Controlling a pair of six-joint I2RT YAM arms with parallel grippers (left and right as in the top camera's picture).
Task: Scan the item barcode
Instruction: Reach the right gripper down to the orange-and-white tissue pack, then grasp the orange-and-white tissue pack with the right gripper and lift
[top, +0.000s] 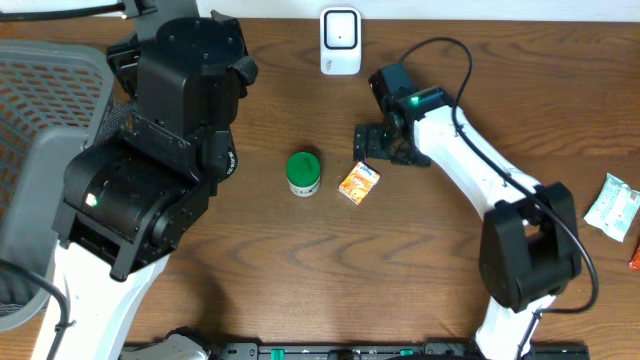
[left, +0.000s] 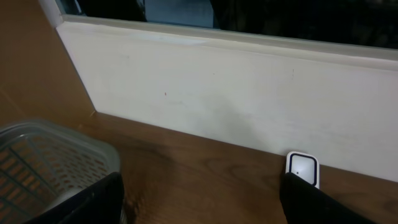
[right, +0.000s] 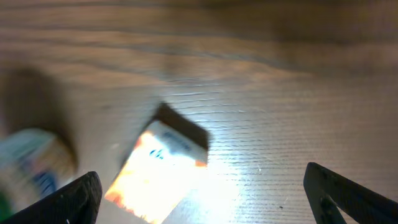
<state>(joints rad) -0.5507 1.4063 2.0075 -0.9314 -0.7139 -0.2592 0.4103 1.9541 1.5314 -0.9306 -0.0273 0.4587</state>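
A brown wooden table (top: 300, 280) seen from above. My left arm (top: 150, 180), bulky and black, is raised over the left side beside a mesh basket (top: 50, 90). Its wrist faces the back wall, and the left gripper (left: 200, 198) has its jaws apart with nothing between them. My right arm (top: 480, 170) reaches in low from the right. The right gripper (top: 380, 148) hangs just beyond the small orange box (top: 359, 184), jaws spread wide and empty. The box lies flat near the table's middle, just right of a green tub (top: 303, 172) and well apart from the white scanner (top: 340, 40) at the far edge. It looks like light, stiff card that could dent. I would pinch its two long sides gently, leaving the broad faces clear. No barcode is visible.
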